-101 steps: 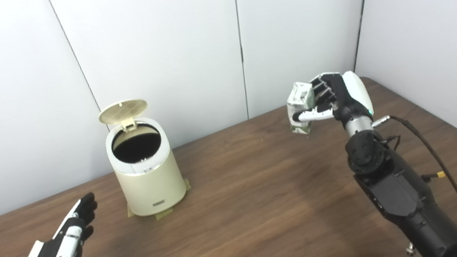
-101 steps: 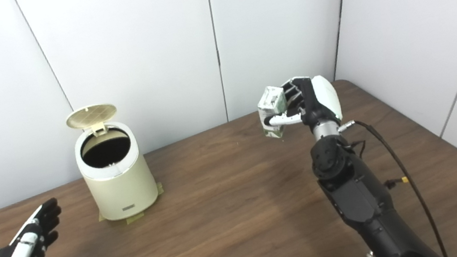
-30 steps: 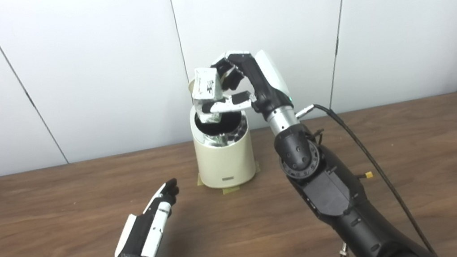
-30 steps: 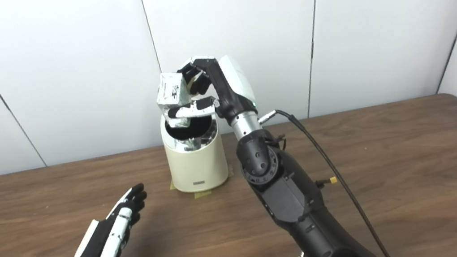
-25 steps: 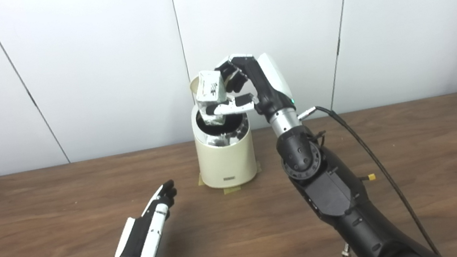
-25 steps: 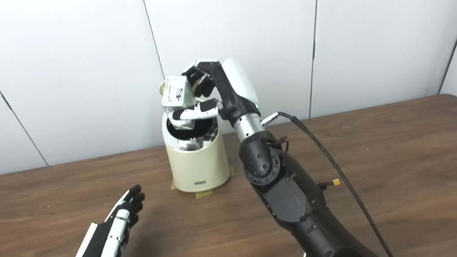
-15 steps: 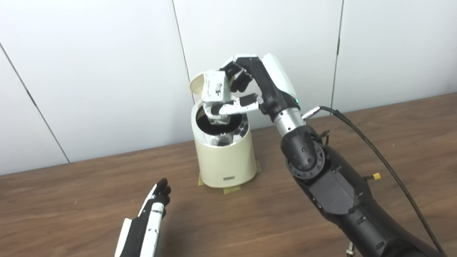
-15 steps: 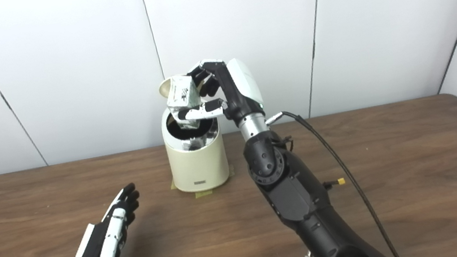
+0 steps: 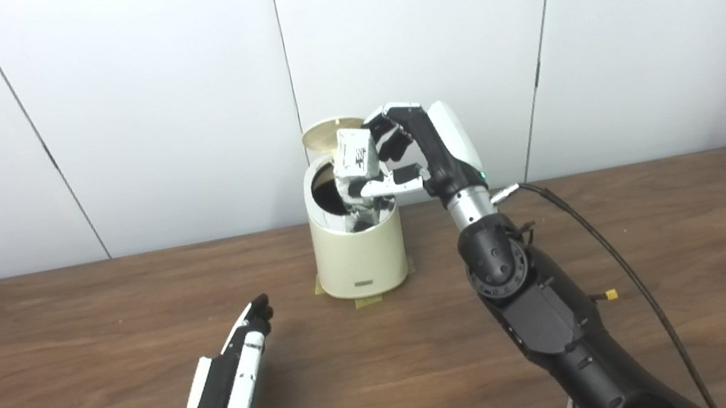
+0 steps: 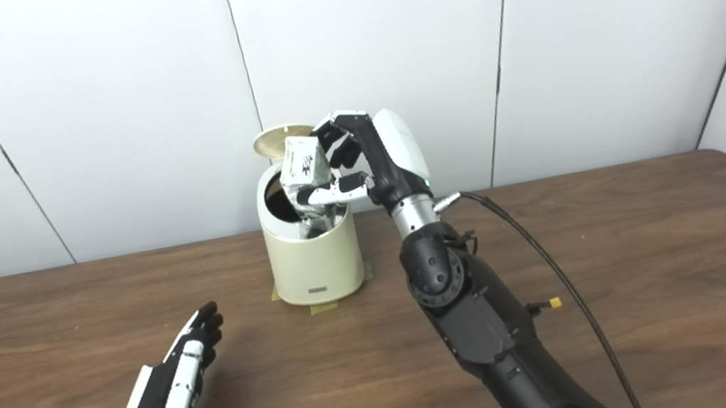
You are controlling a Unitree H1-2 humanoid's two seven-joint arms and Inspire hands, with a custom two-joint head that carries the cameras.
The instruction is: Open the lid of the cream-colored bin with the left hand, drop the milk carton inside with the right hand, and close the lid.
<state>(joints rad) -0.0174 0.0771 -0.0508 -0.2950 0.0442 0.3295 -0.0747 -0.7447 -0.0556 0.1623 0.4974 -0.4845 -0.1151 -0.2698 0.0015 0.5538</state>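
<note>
The cream-colored bin (image 9: 357,248) stands at the back middle of the table with its round lid (image 9: 327,132) flipped up behind the dark opening. My right hand (image 9: 423,152) is shut on the white milk carton (image 9: 356,156) and holds it over the right part of the bin's mouth, its lower end at rim height. The carton also shows in the right eye view (image 10: 303,161). My left hand (image 9: 234,374) is open and empty, flat above the table, in front and to the left of the bin.
The brown wooden table (image 9: 668,273) reaches to white wall panels (image 9: 137,86) just behind the bin. Tape patches (image 9: 367,300) hold the bin's base. A black cable (image 9: 600,248) loops from my right wrist along the forearm.
My right hand has carried the carton to the left and higher, over to the bin's rim. The lid now shows behind it. My left hand has moved lower.
</note>
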